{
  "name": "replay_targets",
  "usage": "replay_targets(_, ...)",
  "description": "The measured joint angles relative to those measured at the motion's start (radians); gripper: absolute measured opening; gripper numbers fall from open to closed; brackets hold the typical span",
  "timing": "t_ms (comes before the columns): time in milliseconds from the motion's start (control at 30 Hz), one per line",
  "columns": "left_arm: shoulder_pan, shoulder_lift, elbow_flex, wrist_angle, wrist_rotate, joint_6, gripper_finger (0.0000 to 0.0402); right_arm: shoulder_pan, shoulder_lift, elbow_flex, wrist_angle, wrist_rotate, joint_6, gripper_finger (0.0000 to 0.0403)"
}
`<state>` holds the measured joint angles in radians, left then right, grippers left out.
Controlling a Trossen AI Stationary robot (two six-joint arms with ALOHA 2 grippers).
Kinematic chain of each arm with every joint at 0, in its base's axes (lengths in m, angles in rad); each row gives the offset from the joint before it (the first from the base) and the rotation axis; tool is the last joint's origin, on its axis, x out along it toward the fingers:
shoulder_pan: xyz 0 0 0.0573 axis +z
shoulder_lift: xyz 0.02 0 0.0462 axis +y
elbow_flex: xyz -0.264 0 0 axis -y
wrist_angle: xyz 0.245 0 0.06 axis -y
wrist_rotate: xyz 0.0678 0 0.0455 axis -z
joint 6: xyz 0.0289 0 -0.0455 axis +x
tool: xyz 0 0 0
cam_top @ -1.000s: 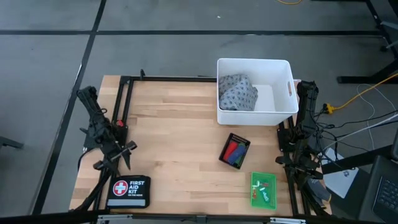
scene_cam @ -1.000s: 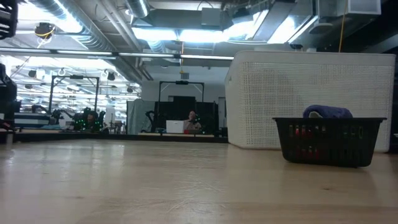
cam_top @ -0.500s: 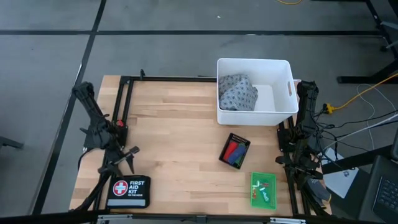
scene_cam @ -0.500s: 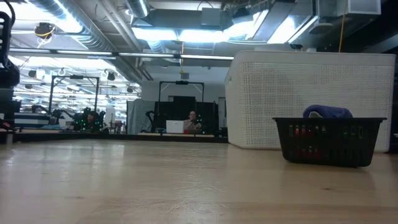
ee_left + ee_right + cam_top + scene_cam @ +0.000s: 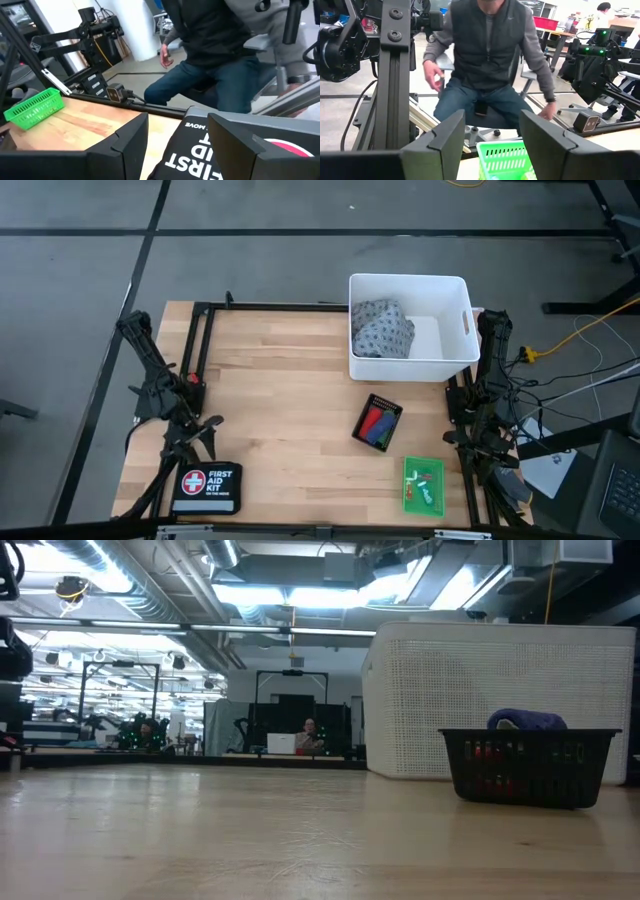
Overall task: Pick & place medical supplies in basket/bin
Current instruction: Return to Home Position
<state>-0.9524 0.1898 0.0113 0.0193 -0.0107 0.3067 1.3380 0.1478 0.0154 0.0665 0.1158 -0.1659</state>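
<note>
Your left gripper (image 5: 177, 122) hangs over the near-left corner of the table (image 5: 280, 375), just beside the black pouch lettered FIRST AID KIT (image 5: 207, 486). Its two fingers stand apart with nothing between them. Your right gripper (image 5: 491, 125) sits at the table's right edge, near the green tray (image 5: 408, 480), and its fingers are likewise spread and empty. The blue-grey dotted cloth (image 5: 382, 330) lies bunched in the left half of the white tub (image 5: 455, 362), which stands at the far right of the table. The black mesh tray (image 5: 386, 402) rests at an angle between the tub and the green tray, apart from both, and it holds the red, blue and green rolls (image 5: 376, 426). The green tray lies at the near right with the pale packets (image 5: 428, 493) inside it. Past the near edge of the table, both wrist views show a seated person (image 5: 487, 55), whose hands are clear of your grippers.
</note>
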Motion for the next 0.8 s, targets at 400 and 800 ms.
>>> replay_targets(400,0.000,0.000,0.000,0.006,0.001,-0.007,0.0198,0.000,0.000,0.000,0.000,0.000,0.000,0.0190)
replay_targets(800,0.000,0.000,-0.001,0.007,0.001,-0.007,0.0198,0.000,0.000,0.000,0.000,0.000,0.000,0.0190)
